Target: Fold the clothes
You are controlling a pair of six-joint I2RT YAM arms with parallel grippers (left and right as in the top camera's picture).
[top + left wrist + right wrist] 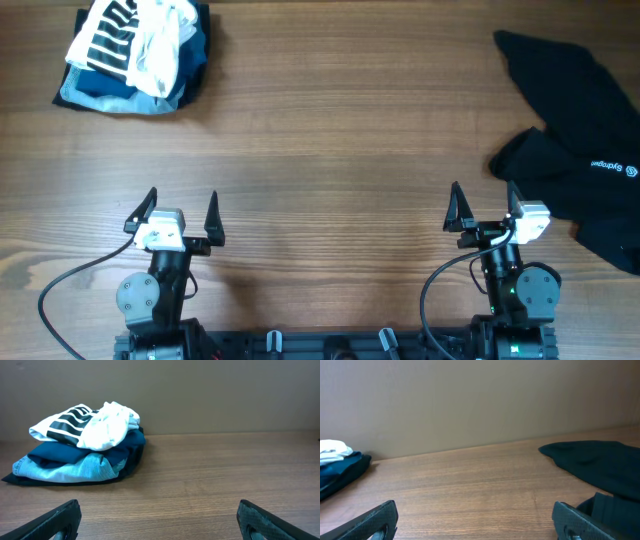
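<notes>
Logo text on black garment point(590, 110) (light blue), too small to read.

Wooden table point(320, 130), clothes pile point(135, 55) far left, black garment point(565, 90), perhaps jacket, right

Wide open across the middle of the bare brown wooden surface point(330, 130). Blocked at far left by a crumpled white striped cotton T-shirt point(150, 35) heaped on blue garments point(95, 93). Blocked along the right edge by a sprawled black fabric garment point(575, 95).
</notes>
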